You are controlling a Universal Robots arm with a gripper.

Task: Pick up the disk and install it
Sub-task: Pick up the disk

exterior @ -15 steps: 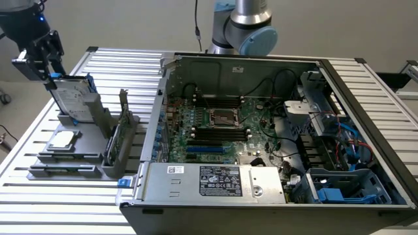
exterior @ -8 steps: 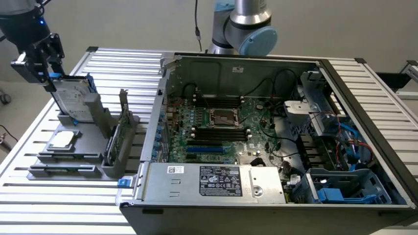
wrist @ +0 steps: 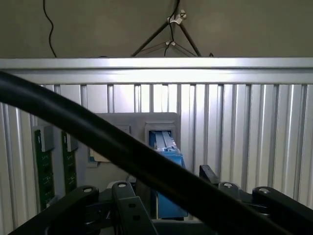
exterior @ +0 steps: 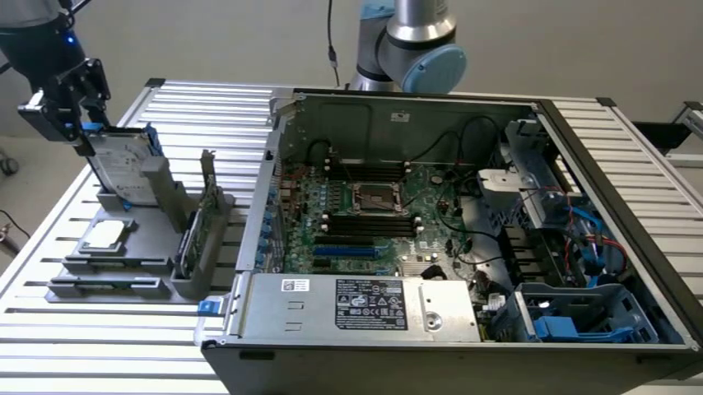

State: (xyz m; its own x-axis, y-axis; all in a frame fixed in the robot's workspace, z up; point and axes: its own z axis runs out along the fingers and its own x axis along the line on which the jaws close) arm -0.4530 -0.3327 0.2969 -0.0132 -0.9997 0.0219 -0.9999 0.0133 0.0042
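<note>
The disk (exterior: 118, 160) stands upright on its edge in a grey holder (exterior: 143, 206) at the exterior view's left, silver-grey with a blue carrier around it. My gripper (exterior: 84, 132) hangs right at the disk's upper far corner, with the black fingers (exterior: 86, 90) pointing down. In the wrist view the disk's blue edge (wrist: 167, 147) runs between my two fingers (wrist: 83, 196), which stand wide apart on either side. My gripper (wrist: 173, 193) is open and I see no contact with the disk.
The same holder carries a square silver chip (exterior: 105, 234) and an upright green card (exterior: 204, 210). The open computer case (exterior: 439, 247) fills the exterior view's right, with a blue drive cage (exterior: 571, 321) at its near corner. A black cable (wrist: 98, 137) crosses the wrist view.
</note>
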